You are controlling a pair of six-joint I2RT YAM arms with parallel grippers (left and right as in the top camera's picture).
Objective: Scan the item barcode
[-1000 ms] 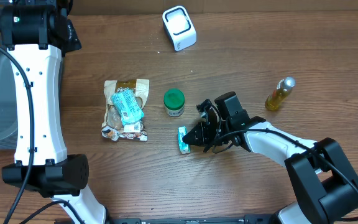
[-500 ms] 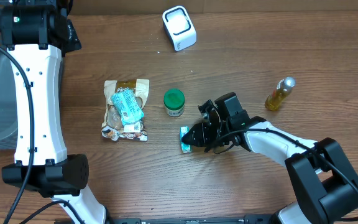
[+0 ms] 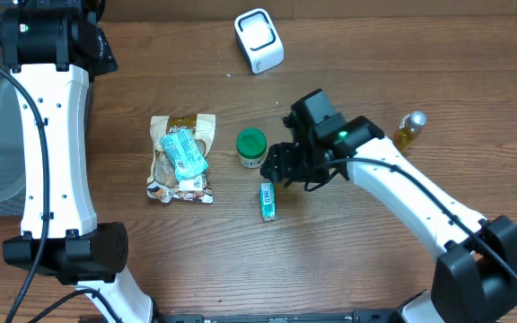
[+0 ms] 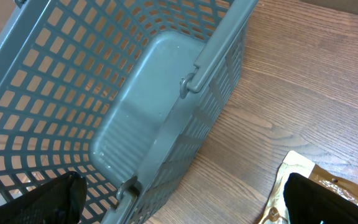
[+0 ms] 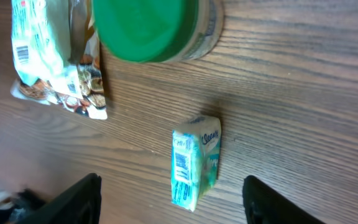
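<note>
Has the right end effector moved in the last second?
Yes. The right end effector has moved off the teal packet toward the far edge, now beside the green-lidded jar, which stayed put.
</note>
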